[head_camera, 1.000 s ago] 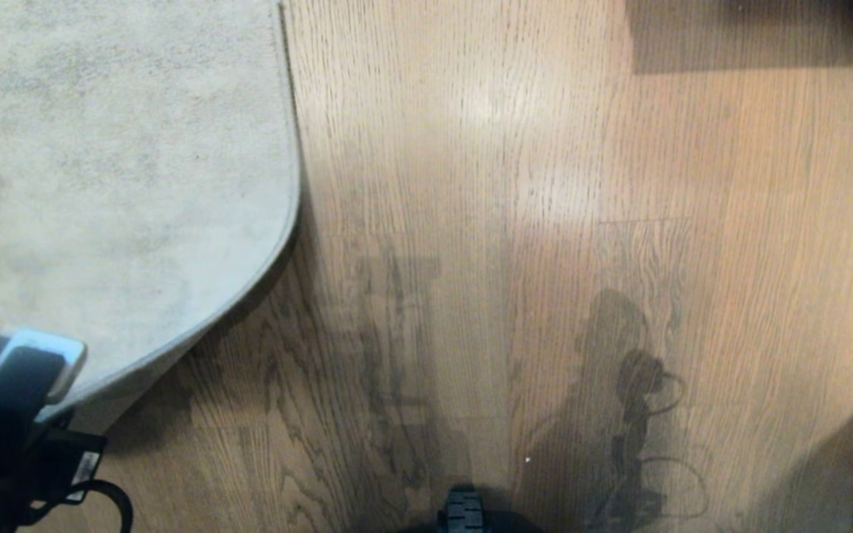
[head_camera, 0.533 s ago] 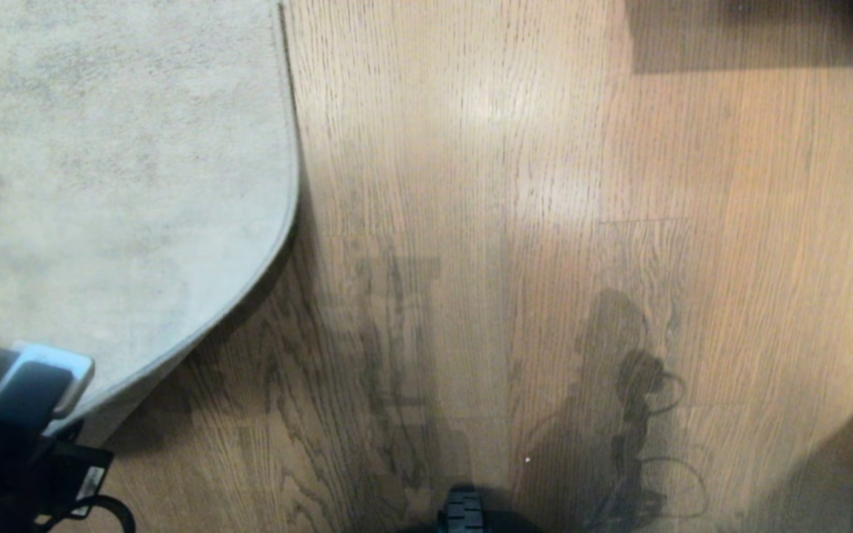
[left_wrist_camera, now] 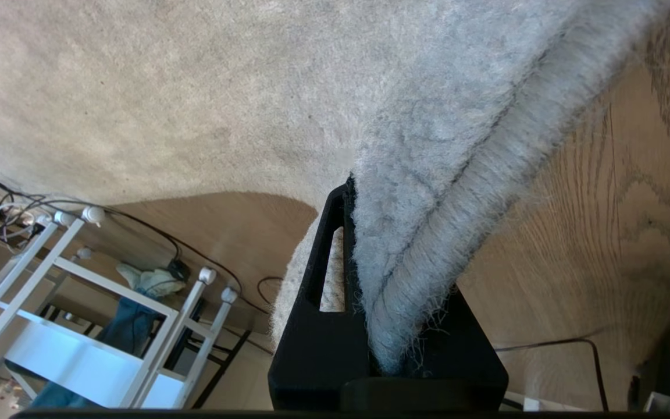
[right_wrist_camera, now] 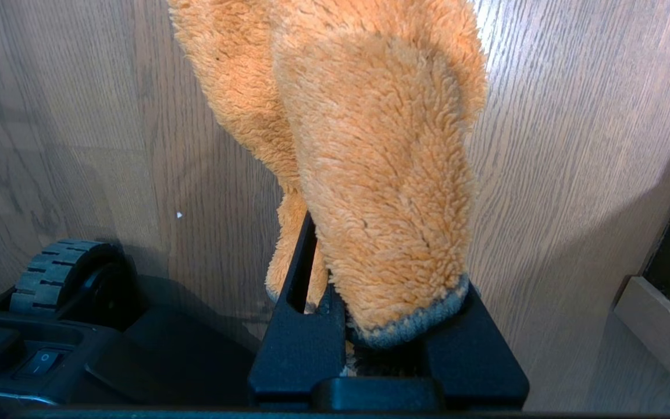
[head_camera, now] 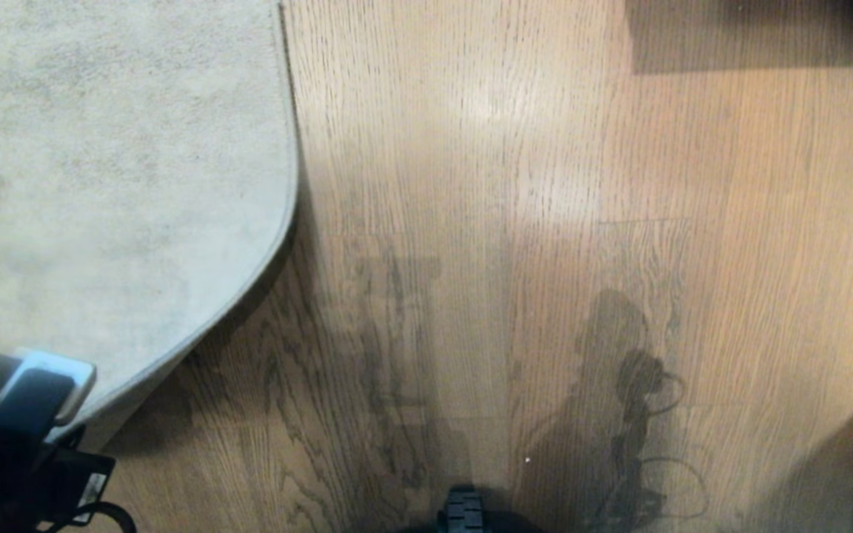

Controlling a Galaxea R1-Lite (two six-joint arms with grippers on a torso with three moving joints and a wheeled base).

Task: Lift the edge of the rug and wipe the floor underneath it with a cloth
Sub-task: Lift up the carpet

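The rug edge point(left_wrist_camera: 428, 256) is pinched between the closed fingers of the left gripper point(left_wrist_camera: 390, 326) at the near left and held off the floor point(head_camera: 545, 259), so the boards beneath are exposed; the cloth point(right_wrist_camera: 370, 174) is clamped in the right gripper point(right_wrist_camera: 384, 343), hanging above the floor, ready for wiping.

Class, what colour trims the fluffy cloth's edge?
Grey, bordering the orange fluffy cloth; clearest in the right wrist view.
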